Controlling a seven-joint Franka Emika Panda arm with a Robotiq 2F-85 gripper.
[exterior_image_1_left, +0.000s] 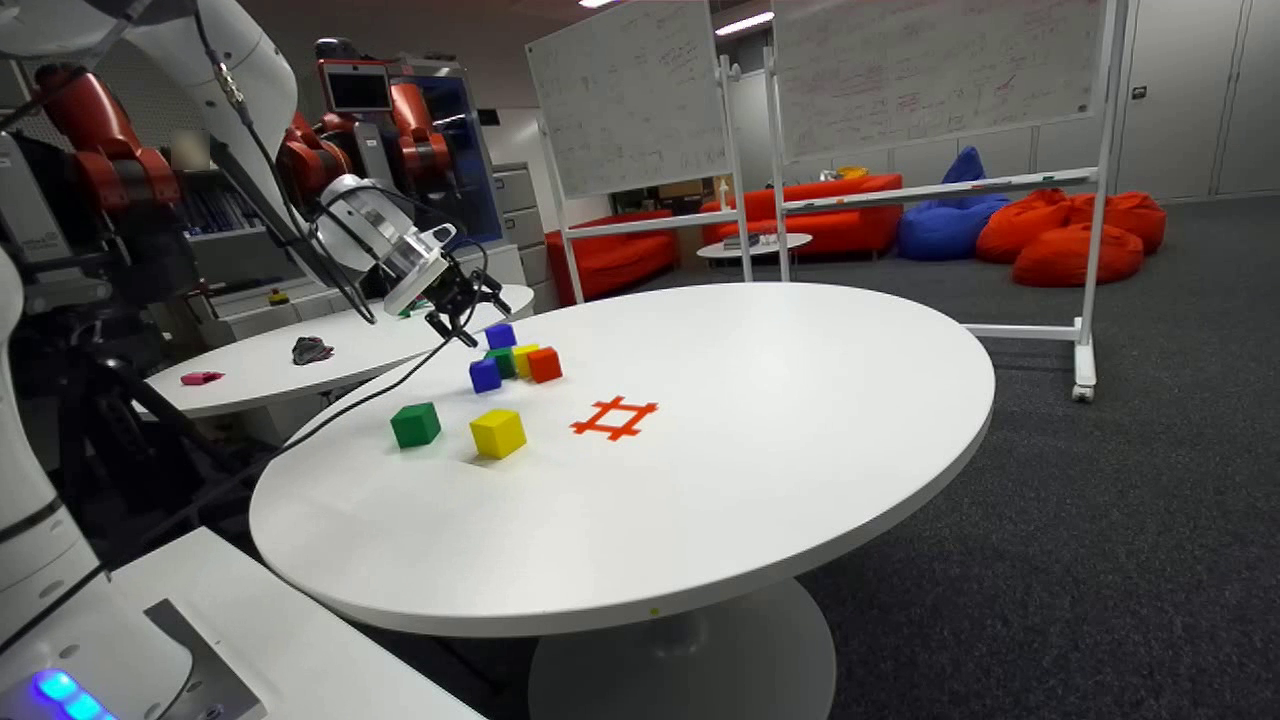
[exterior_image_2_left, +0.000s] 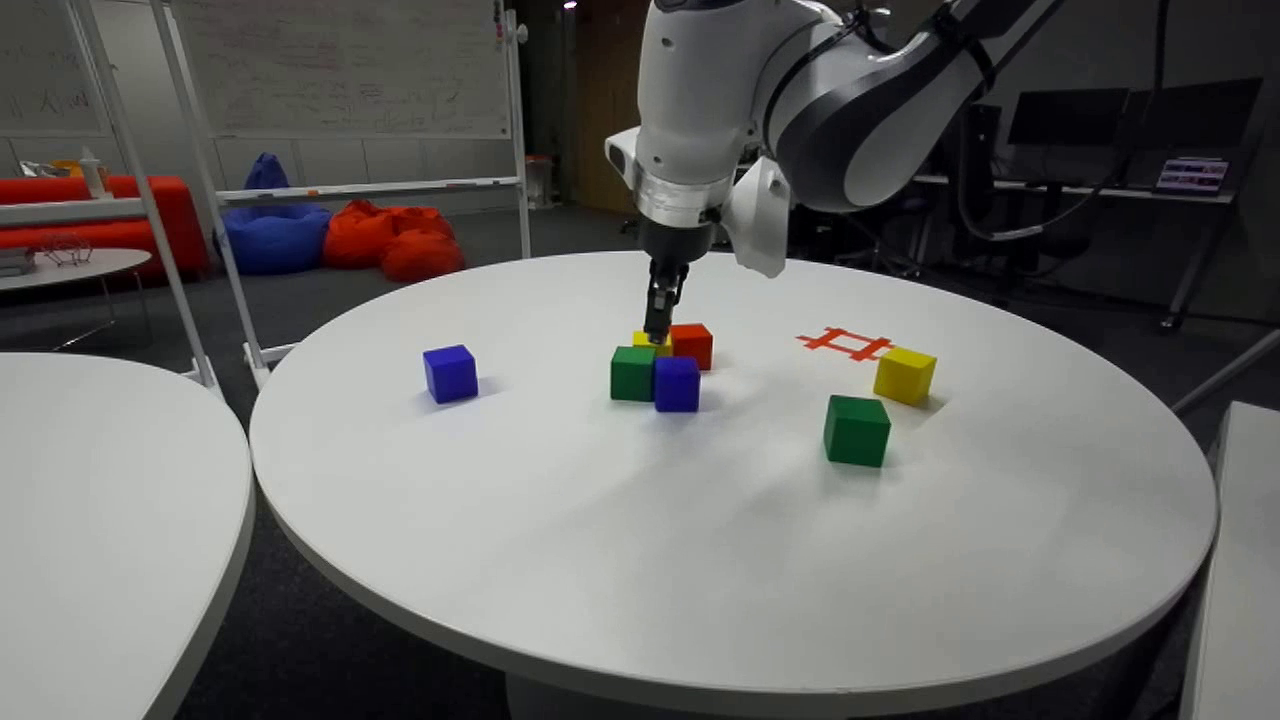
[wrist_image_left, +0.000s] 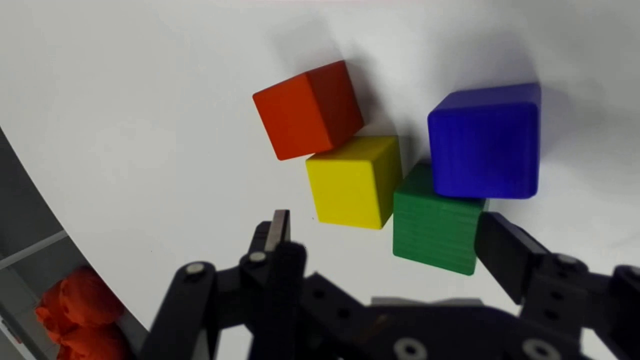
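In an exterior view, handwriting runs across a whiteboard and a wider whiteboard next to it; the strokes are too faint for me to read. A lit screen in the background is too small to make out.

My pincer is spread wide, its black fingers well apart, hanging over a tight group of four blocks on a round white table. In the wrist view, a green block shows between the fingertips, its edge right at one of them; I cannot tell whether they touch. A yellow block lies just beside the green one, and a red block meets the yellow at a corner. In an exterior view, the group's blue block stands against the green one.

Away from this group, I see a second blue block alone, then a second yellow block and a second green block near each other. A red hash-shaped outline marks the tabletop near that yellow block.
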